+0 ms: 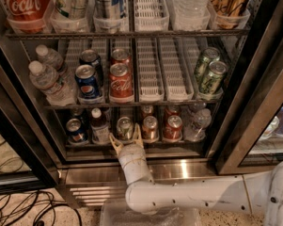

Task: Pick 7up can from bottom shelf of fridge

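Observation:
The 7up can (124, 127), silver top with a green-and-white body, stands at the front of the bottom shelf (192, 145) of the fridge (188, 169), third from the left. My gripper (126, 139) is open right in front of it, at the shelf's front edge. One of its tan fingertips (113, 142) is left of the can's base and the other is right of it. I cannot tell whether they touch the can. The white arm (188, 194) reaches in from the lower right.
On the bottom shelf a Pepsi can (75, 130) and a small bottle (99, 125) stand left of the 7up can. Two red cans (150, 127) and a water bottle (197, 124) stand right of it. The middle rack (150, 101) hangs close above. An open door frame (254, 112) is at the right.

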`<state>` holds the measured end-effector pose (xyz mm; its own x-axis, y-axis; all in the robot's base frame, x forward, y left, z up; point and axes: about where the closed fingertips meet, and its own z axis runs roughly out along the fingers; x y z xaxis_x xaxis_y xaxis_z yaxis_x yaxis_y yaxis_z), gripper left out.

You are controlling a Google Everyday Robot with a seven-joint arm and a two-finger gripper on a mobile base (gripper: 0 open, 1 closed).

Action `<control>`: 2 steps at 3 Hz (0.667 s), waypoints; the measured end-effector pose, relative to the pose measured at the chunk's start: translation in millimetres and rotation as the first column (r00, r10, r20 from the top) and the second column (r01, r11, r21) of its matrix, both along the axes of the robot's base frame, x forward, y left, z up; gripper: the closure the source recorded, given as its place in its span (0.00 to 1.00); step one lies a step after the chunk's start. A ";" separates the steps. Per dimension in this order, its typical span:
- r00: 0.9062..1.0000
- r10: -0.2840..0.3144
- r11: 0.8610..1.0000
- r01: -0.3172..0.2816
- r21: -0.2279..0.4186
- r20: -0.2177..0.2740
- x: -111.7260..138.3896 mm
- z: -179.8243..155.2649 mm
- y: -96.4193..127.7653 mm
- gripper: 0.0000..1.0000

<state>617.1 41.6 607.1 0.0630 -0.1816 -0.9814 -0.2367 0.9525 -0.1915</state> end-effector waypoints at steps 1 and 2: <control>1.000 -0.011 1.000 0.011 -0.002 0.000 7.0 -1.5 -0.4 0.31; 1.000 -0.022 1.000 0.022 -0.003 -0.001 12.6 -2.9 -1.9 0.31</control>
